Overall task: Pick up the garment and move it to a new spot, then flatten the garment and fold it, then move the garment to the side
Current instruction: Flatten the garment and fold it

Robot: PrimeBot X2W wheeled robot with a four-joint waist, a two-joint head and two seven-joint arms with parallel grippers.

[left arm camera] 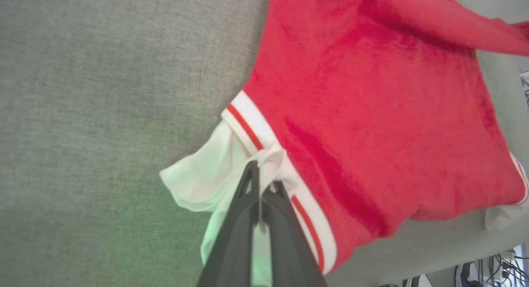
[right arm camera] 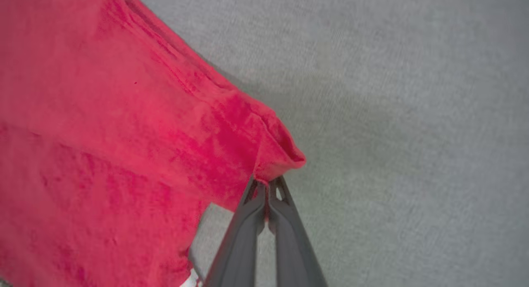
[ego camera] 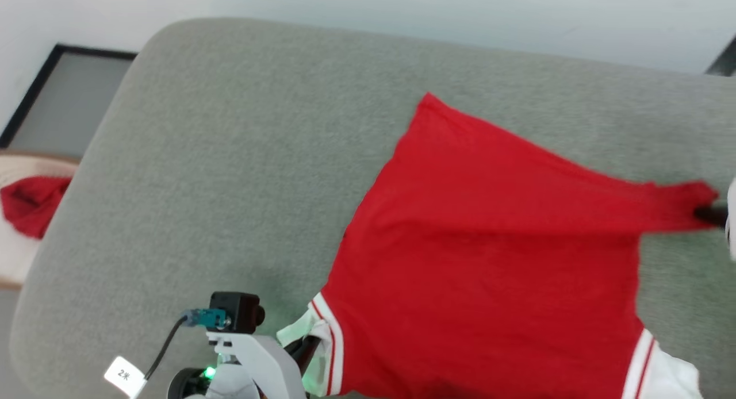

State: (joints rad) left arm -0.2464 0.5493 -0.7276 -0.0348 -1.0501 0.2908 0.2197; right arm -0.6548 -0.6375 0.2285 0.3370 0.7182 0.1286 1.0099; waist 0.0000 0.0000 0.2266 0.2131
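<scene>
The garment [ego camera: 489,249], a red jersey with white sleeves and red-white striped trim, lies spread over the grey cushion [ego camera: 230,157], its back up. My left gripper [ego camera: 305,347] is shut on the white sleeve by the striped trim; the left wrist view shows its dark fingers [left arm camera: 244,208] pinching that cloth [left arm camera: 268,159]. At the right edge my right gripper [ego camera: 710,215] is shut on a red hem corner, pulling it out to a point. In the right wrist view the gripper [right arm camera: 266,187] clamps the red corner [right arm camera: 277,154] just above the cushion.
A smaller plain red cloth [ego camera: 29,203] lies on a pale surface left of the cushion. A dark-framed panel [ego camera: 63,94] stands at the back left. The cushion's left half is bare grey fabric. Cables and shoes [left arm camera: 492,270] show past the cushion's edge.
</scene>
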